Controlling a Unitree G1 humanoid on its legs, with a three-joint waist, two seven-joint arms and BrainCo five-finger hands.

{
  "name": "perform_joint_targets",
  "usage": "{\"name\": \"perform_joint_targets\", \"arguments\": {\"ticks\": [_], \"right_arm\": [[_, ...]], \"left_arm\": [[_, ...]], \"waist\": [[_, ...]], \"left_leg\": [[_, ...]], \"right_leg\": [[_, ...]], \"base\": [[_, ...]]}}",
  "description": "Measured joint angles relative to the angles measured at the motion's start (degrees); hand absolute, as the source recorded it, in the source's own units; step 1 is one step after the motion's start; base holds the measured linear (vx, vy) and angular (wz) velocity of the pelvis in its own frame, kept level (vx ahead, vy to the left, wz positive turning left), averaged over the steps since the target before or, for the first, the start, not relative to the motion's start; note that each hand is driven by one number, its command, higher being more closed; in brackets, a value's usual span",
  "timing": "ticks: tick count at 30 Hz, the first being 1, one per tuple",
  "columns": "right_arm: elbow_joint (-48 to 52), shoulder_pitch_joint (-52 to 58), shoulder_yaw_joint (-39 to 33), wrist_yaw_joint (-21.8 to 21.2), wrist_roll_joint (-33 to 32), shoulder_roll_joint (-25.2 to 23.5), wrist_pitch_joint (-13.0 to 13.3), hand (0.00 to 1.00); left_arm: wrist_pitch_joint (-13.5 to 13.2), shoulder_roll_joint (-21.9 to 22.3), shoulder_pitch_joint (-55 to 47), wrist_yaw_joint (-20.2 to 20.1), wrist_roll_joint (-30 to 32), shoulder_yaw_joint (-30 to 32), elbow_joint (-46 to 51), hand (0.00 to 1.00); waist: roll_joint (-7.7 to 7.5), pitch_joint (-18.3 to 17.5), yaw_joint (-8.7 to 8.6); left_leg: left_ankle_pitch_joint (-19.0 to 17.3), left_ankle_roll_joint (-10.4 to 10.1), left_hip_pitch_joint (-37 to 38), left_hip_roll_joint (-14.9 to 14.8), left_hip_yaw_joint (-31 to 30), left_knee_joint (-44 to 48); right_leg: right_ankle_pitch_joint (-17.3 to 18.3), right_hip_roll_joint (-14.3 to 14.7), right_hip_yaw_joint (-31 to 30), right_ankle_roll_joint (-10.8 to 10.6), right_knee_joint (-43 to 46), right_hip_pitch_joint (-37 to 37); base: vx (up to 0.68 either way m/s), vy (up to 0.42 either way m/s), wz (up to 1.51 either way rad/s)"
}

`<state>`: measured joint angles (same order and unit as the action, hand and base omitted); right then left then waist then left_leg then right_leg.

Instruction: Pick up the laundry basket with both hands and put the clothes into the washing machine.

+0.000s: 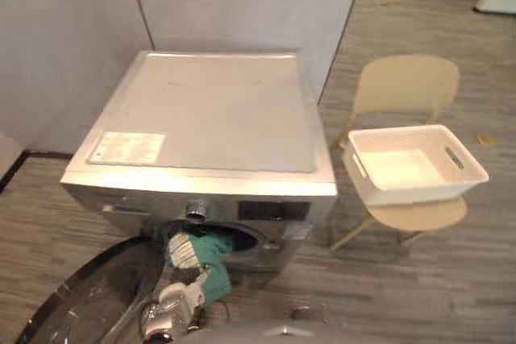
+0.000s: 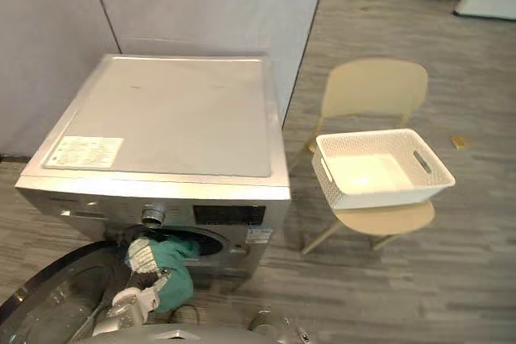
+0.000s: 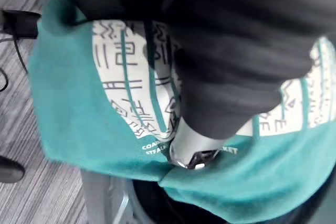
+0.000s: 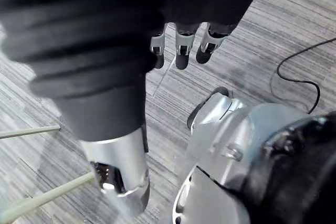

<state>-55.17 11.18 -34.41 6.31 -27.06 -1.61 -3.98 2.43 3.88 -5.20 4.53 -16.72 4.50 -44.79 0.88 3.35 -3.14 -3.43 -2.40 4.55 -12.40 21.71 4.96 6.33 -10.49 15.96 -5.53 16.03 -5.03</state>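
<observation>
Since the white basket (image 1: pixel 415 193) sits empty on the chair (image 1: pixel 407 86), well apart from the washing machine (image 1: pixel 210 110), what's left is the teal patterned garment (image 1: pixel 200 257): it hangs at the lip of the drum opening (image 1: pixel 246 239), part inside, part draped out over the front. Left hand (image 1: pixel 169 305) is just below it, against the cloth. Left wrist view has the hand's cover over most of it, but the fingers are closed on the cloth. Right hand (image 4: pixel 181 56) is idle, fingers straight and loose over the floor. For this step I'd say: drive the cloth in deep past the rim, not just onto it, else the tail slides out. Gather the hanging part first and keep it off the open door (image 1: pixel 89 296). Release only once nothing drapes outside. Risk: fabric snags on the hand at withdrawal and comes out with it
</observation>
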Motion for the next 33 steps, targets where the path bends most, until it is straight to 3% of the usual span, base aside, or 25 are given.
{"name": "perform_joint_targets", "arguments": {"ticks": [4,6,9,13,15,16,18,19,24,28,33], "right_arm": [[0.22,-0.34,1.60,0.00,0.45,-0.06,0.05,0.00],[1.21,-1.07,3.60,0.00,0.45,0.03,0.51,0.00],[3.53,-1.68,7.46,0.01,0.51,1.44,0.57,0.00],[7.81,-5.47,13.12,0.01,0.50,2.86,0.43,0.00],[11.47,-8.64,16.92,0.09,0.53,4.78,0.61,0.00],[12.38,-11.36,18.68,0.16,0.57,5.42,1.04,0.00],[15.56,-14.17,20.37,0.51,0.38,5.82,1.53,0.00],[16.56,-14.82,21.13,0.60,0.24,6.06,2.16,0.00],[22.97,-18.58,21.20,2.95,-5.25,7.09,5.05,0.00],[24.89,-18.48,19.66,5.44,-9.16,6.61,7.31,0.00],[25.05,-17.93,17.71,6.76,-10.43,6.06,7.53,0.00]], "left_arm": [[0.09,0.05,-1.25,-0.20,0.02,0.18,1.23,1.00],[0.06,0.43,-1.64,-0.28,0.61,-0.27,4.41,1.00],[0.06,0.50,-4.79,-0.34,0.98,-0.71,9.86,1.00],[-0.05,0.33,-5.48,-0.37,0.49,-2.96,16.27,1.00],[-0.12,-0.04,-3.81,-0.39,0.53,-5.94,19.12,1.00],[-0.17,-0.60,-1.46,-0.34,0.54,-6.96,19.39,1.00],[-0.19,-0.78,1.84,0.06,0.54,-7.57,19.39,1.00],[-0.34,-1.27,4.01,0.28,0.41,-8.02,19.41,1.00],[-0.37,-1.69,15.00,3.97,-5.64,-8.82,19.58,1.00],[-0.81,-3.29,21.50,8.48,-7.99,-6.29,23.26,1.00],[-2.62,-10.19,34.63,12.84,-10.37,1.67,24.65,1.00]], "waist": [[-0.58,0.91,0.83],[-1.01,3.49,1.89],[-0.13,6.47,3.13],[0.28,9.65,3.45],[1.63,12.73,3.34],[0.62,16.18,3.57],[0.45,19.30,3.43],[-0.34,20.29,3.40],[0.21,25.27,2.78],[0.11,26.38,2.26],[-0.14,27.58,1.28]], "left_leg": [[0.56,-1.42,-0.90,-0.23,-0.09,4.85],[-0.40,-2.06,-7.73,-2.20,-1.76,19.08],[-0.47,-1.99,-12.56,-3.51,-5.97,29.55],[-2.77,-1.87,-17.69,-1.93,-6.86,30.90],[-10.55,-3.31,-19.99,-1.65,-7.44,28.63],[-12.80,-3.80,-22.24,-1.48,-6.47,30.31],[-13.62,-3.50,-27.99,-2.23,-7.68,35.62],[-14.66,-3.91,-32.53,-2.01,-8.22,39.91],[-15.27,-3.91,-46.78,-2.56,-12.39,46.23],[-16.13,-4.92,-55.34,-3.68,-15.01,53.16],[-17.77,-5.13,-66.26,-5.35,-17.49,60.66]], "right_leg": [[0.86,-0.65,-0.64,0.00,-0.84,1.24],[1.03,-1.52,-1.21,-0.50,0.05,1.25],[1.35,-1.55,-3.48,-0.88,3.03,-0.43],[1.39,-2.53,-8.52,-0.87,10.23,-11.73],[1.39,-1.79,-10.74,-0.82,16.52,-20.39],[1.44,-1.77,-13.03,-0.73,19.43,-24.29],[3.62,-1.55,-13.60,1.05,30.37,-30.34],[8.69,-1.44,-14.05,0.82,33.39,-33.75],[8.30,-0.23,-13.45,2.22,38.04,-46.31],[8.87,0.22,-13.51,3.47,43.93,-54.44],[9.56,1.33,-13.41,3.49,49.84,-64.49]], "base": [[-0.07,0.006,0.07],[-0.16,0.012,0.19],[-0.18,0.075,-0.26],[-0.20,0.092,-0.44],[-0.24,0.084,-0.42],[-0.29,0.049,-0.43],[-0.32,-0.040,-0.08],[-0.29,-0.125,0.15],[-0.24,-0.068,0.06],[-0.09,-0.041,-0.10],[-0.02,-0.023,-0.06]]}}
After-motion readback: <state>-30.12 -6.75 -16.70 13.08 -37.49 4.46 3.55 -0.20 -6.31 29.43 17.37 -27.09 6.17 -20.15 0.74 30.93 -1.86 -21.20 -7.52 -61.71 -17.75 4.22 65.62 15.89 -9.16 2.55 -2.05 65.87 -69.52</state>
